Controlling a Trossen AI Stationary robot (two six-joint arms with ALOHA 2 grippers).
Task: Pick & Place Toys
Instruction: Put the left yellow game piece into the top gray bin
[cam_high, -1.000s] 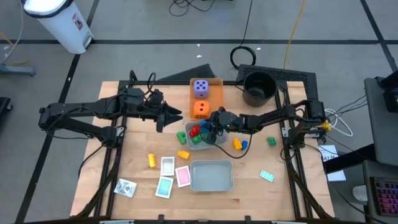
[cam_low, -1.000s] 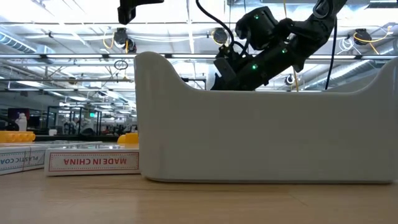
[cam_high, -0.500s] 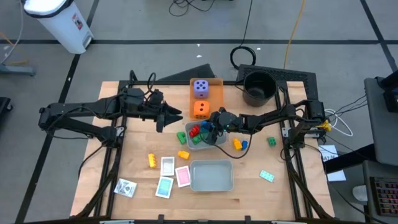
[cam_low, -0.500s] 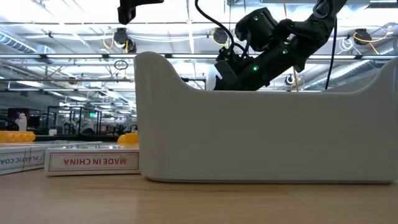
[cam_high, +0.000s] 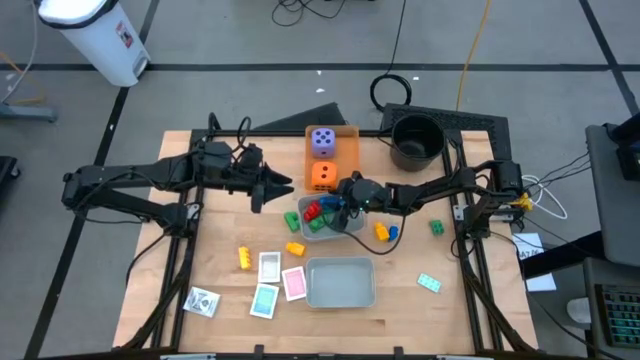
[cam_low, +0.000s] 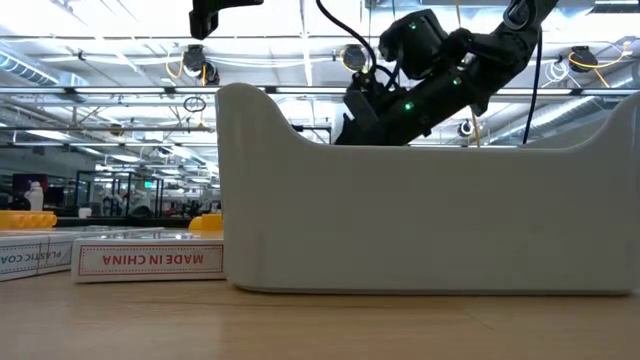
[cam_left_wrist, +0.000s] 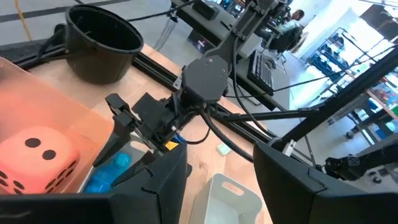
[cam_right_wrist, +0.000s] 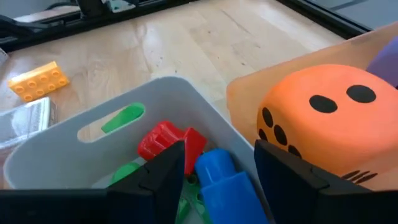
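Right gripper (cam_right_wrist: 214, 163) jaws parted, empty over blue brick (cam_right_wrist: 225, 180) mid-frame; light, stiff, slick, so pinch its flat sides

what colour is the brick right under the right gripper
Blue: the brick lies in the grey tray below the right gripper, clearest in the right wrist view.

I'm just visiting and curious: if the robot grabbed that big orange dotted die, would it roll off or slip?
The orange die has flat faces and rounded corners, so it would probably settle rather than keep rolling. It looks soft and matte, likely light for its size and not slippery. It is broad beside the right gripper, so a wide opening seems needed.
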